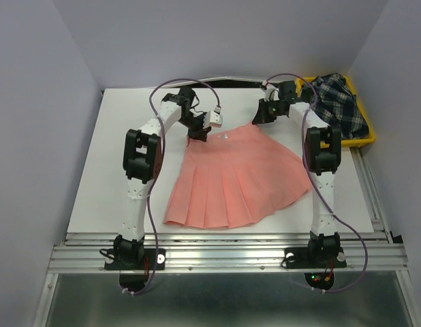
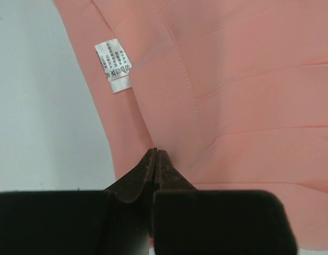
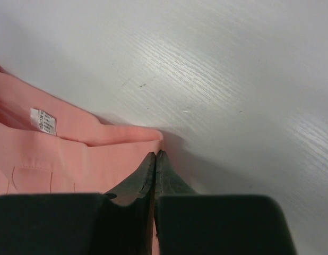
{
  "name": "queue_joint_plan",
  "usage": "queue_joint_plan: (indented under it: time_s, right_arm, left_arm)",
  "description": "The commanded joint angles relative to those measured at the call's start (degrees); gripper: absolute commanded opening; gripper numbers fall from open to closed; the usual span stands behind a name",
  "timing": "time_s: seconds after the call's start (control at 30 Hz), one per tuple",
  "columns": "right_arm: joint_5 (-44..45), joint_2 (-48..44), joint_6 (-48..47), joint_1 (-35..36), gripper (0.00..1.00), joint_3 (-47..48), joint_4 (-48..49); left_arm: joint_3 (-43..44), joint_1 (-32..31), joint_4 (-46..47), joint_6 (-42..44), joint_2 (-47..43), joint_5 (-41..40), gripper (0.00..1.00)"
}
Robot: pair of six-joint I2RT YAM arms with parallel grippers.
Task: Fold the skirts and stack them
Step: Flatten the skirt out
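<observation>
1. The left tool (image 2: 155, 155) is nearly closed. Its two dark fingers are almost tip to tip at the waist edge of the pink skirt (image 1: 231, 178) and are starting to open.
2. Just ahead of the left tool's tips and slightly to their left, a small white label (image 2: 113, 66) with printed marks lies on the pink cloth. Stitched pleat lines run off to the tool's right. The bare white table (image 2: 36, 106) shows on its left.
3. The right tool (image 3: 155, 155) is closed, with its tips meeting right at a corner of the pink skirt's waistband. Pink cloth lies to the left of the tips, and bare table lies ahead and to the right. From this angle it is hard to tell whether any cloth is caught between the fingers.
4. In the overhead view, the two tools sit at the far edge of the pink skirt, one at each end of the waistband. The skirt lies flat on the table. It fans out from the tools back toward the arm bases, with the wide pleated hem nearest the bases.
5. Beyond the right tool and to its right, the plaid skirt (image 1: 340, 102) lies crumpled in a yellow tray (image 1: 360, 141). The tray sits at the table's far right corner. The plaid skirt is dark with white lines and lies apart from the pink skirt.
</observation>
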Motion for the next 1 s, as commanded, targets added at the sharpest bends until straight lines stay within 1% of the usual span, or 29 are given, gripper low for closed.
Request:
queue_joint_plan:
  time_s: [0.0, 0.07, 0.13, 0.43, 0.57, 0.6, 0.67, 0.7, 0.73, 0.77, 0.8, 0.83, 0.87, 0.93, 0.97]
  right_arm:
    - [-2.7, -2.2, 0.9, -0.3, 0.01, -0.9, 2.1]
    - [-3.0, -2.3, 0.9, -0.3, 0.01, -1.1, 2.1]
    - [-3.0, -2.3, 0.6, -0.3, 0.01, -1.4, 2.1]
    - [-3.3, -3.3, -0.5, -0.9, 0.01, -2.4, 2.4]
    - [-4.2, -3.7, -0.5, -0.9, 0.01, -2.4, 2.4]
    - [-4.5, -3.8, -0.6, -0.9, 0.01, -2.5, 2.4]
    - [-4.3, -4.1, -2.2, -0.9, 0.01, -2.7, 2.2]
    - [-4.7, -4.4, -2.9, -0.9, 0.01, -2.7, 1.7]
    - [-4.7, -5.2, -3.7, -0.9, 0.07, -3.0, 1.6]
    - [-4.8, -5.8, -4.8, -0.9, 0.18, -3.2, 1.5]
    - [-4.7, -6.4, -7.0, -1.4, 0.25, -3.2, 0.9]
    - [-4.3, -6.9, -8.0, -1.4, 0.48, -3.1, 0.3]
    - [-3.6, -7.9, -11.0, -1.4, 0.54, -2.5, -1.2]
    - [-2.5, -8.6, -12.5, -1.4, 0.62, -0.4, -3.0]
    - [-1.2, -9.0, -13.6, -1.4, 0.64, -0.1, -3.5]
  left_arm:
    - [0.5, 1.2, -3.5, 0.7, -3.1, 2.7, 0.41]
    - [0.5, 1.1, -2.5, -1.6, -3.4, 3.2, 0.6]
    - [0.8, 1.1, -2.0, -2.1, -3.4, 3.8, 0.64]
    - [4.0, -0.7, -5.2, 0.4, -0.2, 2.3, 0.63]
    - [3.2, -0.6, -5.2, 0.2, -0.4, 1.7, 0.47]
    - [3.2, -0.5, -5.9, 0.5, -0.3, 1.1, 0.46]
    - [3.4, -0.2, -6.9, 1.5, -0.3, 0.9, 0.47]
    - [3.4, 0.0, -7.2, 1.4, -0.5, 0.9, 0.54]
    - [3.2, 0.2, -7.0, 1.1, -1.4, 1.1, 0.57]
    - [2.7, 0.8, -6.6, 0.8, -2.2, 1.2, 0.59]
    - [1.7, 1.1, -5.6, -0.1, -3.7, 1.1, 0.61]
    - [1.2, 1.4, -5.0, -0.7, -4.5, 0.9, 0.61]
    - [0.3, 2.1, -3.9, -2.2, -6.0, 0.5, 0.62]
    - [-0.2, 2.8, -3.0, -3.6, -7.2, 0.5, 0.62]
    - [-0.9, 3.5, -1.5, -6.4, -7.7, 0.6, 0.62]
